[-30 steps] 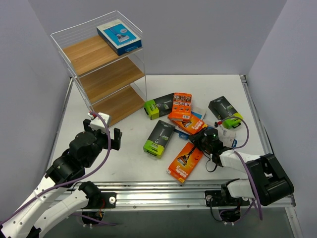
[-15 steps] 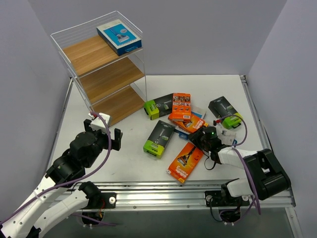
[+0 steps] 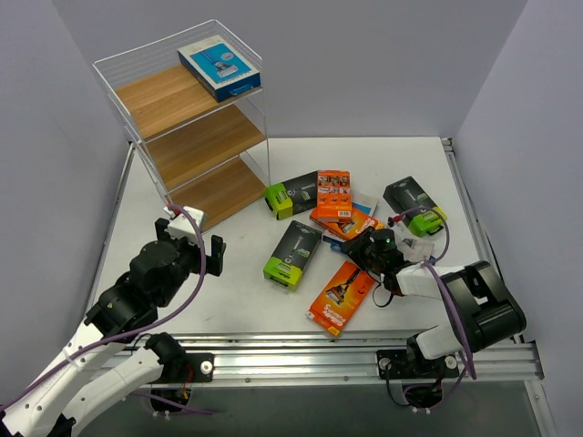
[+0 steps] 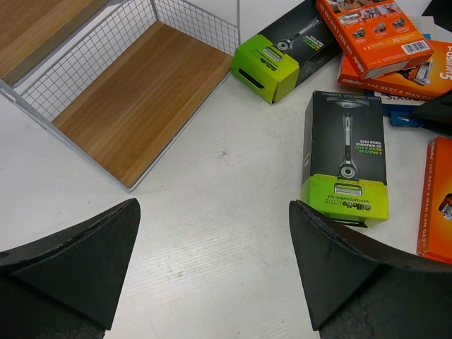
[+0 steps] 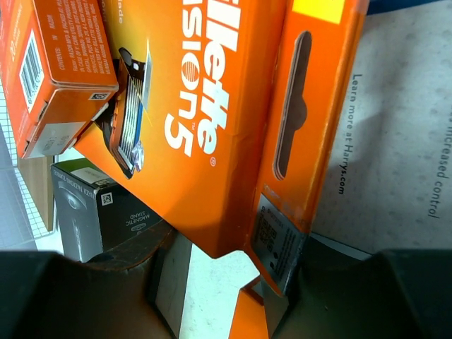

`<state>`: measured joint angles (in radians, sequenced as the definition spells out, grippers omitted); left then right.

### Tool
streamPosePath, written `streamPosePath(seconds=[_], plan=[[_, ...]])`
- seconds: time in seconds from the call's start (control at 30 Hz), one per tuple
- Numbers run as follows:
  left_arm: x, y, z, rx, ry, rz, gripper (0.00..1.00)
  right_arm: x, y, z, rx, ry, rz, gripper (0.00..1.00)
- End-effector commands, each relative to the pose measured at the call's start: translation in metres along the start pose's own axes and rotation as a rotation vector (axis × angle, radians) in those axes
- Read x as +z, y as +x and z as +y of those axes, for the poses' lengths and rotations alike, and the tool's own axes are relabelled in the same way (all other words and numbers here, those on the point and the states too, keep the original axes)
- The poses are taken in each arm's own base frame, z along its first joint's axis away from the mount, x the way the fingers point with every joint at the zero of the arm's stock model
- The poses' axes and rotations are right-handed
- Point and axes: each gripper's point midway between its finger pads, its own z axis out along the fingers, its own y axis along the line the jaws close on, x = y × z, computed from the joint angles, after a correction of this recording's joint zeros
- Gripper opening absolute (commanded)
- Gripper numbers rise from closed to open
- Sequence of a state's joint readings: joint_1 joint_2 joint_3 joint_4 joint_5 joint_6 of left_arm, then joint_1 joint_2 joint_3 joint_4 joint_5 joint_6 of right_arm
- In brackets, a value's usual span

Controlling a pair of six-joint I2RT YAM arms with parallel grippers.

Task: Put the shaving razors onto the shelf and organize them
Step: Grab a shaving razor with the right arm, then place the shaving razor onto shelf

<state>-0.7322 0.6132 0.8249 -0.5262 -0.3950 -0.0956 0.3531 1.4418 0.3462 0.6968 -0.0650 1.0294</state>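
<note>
The shelf (image 3: 196, 137) stands at the back left with one blue-and-white razor pack (image 3: 219, 68) on its top board. The other shaving razors lie in a loose pile mid-table: black-and-green packs (image 3: 292, 253) (image 3: 291, 194) (image 3: 414, 205) and orange packs (image 3: 334, 191) (image 3: 341, 297). My right gripper (image 3: 371, 248) is low at the pile. In the right wrist view an orange pack (image 5: 205, 120) has its corner between the jaws of the right gripper (image 5: 233, 279); it touches the right finger (image 5: 353, 296), and table shows beside the left finger. My left gripper (image 4: 212, 261) hovers open over bare table near the shelf's bottom board (image 4: 141, 99).
A white printed sheet or pack (image 5: 395, 141) lies under the orange pack. A black-and-green pack (image 4: 346, 159) lies just right of my left gripper. Grey walls close in both sides, and a metal rail (image 3: 301, 346) runs along the near edge.
My right gripper has slid slightly toward the back, and its jaws have widened a little. The left arm has not moved.
</note>
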Motion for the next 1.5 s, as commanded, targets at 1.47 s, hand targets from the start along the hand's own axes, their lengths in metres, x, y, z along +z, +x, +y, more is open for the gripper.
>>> streamPosePath(seconds=[1.47], plan=[[-0.005, -0.015, -0.002, -0.012, 0.01, -0.065, 0.95, -0.113, -0.059, 0.168, 0.011, -0.393, -0.036, 0.0]])
